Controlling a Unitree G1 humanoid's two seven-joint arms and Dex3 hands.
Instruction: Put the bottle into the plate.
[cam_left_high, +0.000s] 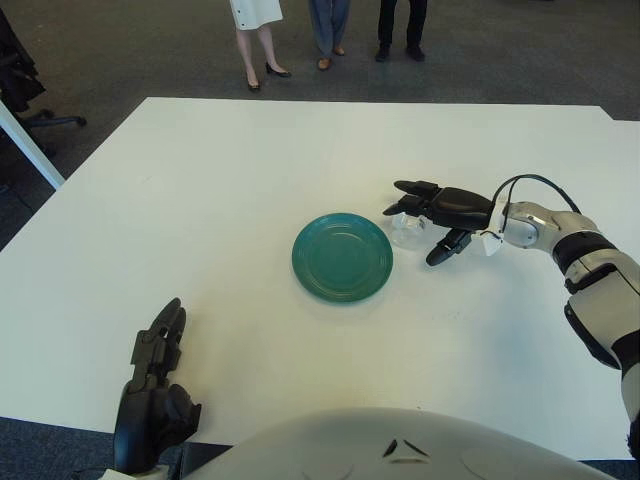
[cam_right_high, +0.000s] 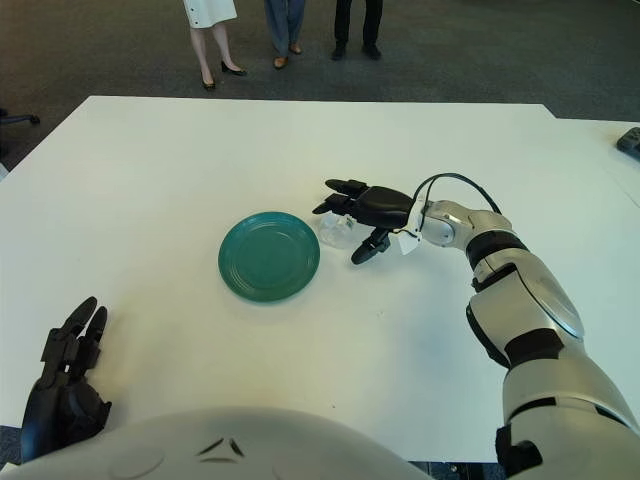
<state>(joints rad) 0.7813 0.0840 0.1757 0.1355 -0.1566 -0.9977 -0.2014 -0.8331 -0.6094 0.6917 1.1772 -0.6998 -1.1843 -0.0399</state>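
**Office or demo room**

A large white table (cam_left_high: 230, 180) stands on dark grey carpet (cam_left_high: 130, 55). Three onlookers' legs (cam_left_high: 330, 35) in office shoes line its far edge; a wheeled office chair base (cam_left_high: 45, 120) sits left.

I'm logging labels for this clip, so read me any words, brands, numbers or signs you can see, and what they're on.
None can be read.
Clear bottle, under the right hand: no label shows.
Green plate: plain, no print.
White tag at the right wrist: no text shows.
White table: no markings.
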